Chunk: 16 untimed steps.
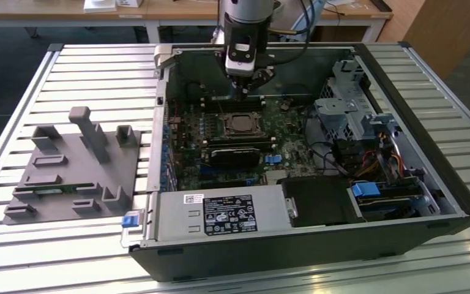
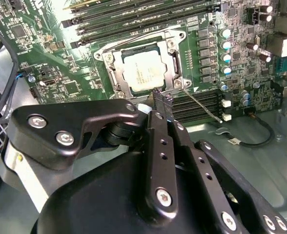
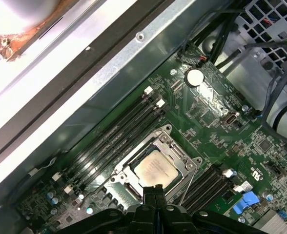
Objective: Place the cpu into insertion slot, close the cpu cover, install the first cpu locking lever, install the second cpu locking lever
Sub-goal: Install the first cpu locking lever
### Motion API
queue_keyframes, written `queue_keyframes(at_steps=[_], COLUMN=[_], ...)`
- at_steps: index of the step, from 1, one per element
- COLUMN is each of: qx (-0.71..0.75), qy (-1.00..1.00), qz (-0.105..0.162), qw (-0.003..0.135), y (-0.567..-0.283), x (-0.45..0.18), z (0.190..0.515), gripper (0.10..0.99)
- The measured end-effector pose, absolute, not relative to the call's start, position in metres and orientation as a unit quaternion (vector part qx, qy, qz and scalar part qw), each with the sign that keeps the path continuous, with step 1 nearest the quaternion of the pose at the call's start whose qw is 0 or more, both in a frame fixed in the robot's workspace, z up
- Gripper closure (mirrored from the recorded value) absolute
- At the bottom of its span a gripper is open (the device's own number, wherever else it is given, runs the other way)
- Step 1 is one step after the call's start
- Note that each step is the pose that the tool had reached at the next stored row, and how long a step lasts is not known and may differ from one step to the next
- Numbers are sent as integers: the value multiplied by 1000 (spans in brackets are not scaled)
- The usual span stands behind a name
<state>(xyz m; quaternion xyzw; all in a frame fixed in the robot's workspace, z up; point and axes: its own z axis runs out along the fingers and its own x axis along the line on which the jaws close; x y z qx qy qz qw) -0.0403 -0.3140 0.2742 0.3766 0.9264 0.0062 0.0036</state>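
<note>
A slatted metal worktop carries a steel-walled computer case, open on its upper side, and a grey moulded fixture on the exterior view's left. Inside lies the green circuit board, hemmed in by the case walls. The black tool hangs over the board with its fingers pressed together. Their tip is near the insertion slot, beside long black memory slots. The cpu, dull silver, sits flat in the slot, framed by the thin silver cpu cover. A wire lever slants out beside it.
</note>
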Motion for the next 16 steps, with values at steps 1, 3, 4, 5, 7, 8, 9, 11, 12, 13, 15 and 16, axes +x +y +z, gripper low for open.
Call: queue_keyframes(at_steps=[1,3,4,5,7,8,9,11,12,13,15,16], qx=[375,371,370,368,364,362,360,356,355,353,349,347], qy=[927,928,929,930,931,932,933,934,935,936,937,938], qz=[6,6,6,6,6,6,6,6,6,6,6,6], qw=[4,4,4,4,4,4,4,4,4,3,3,3], y=[-314,-314,-314,-314,-314,-314,-314,-314,-314,-314,-314,-314], x=[-40,-40,-40,-40,-40,-40,-40,-40,-40,-40,-40,-40], z=[274,274,274,274,274,274,274,274,274,274,274,274], gripper=[980,980,980,980,980,980,980,980,980,980,980,980])
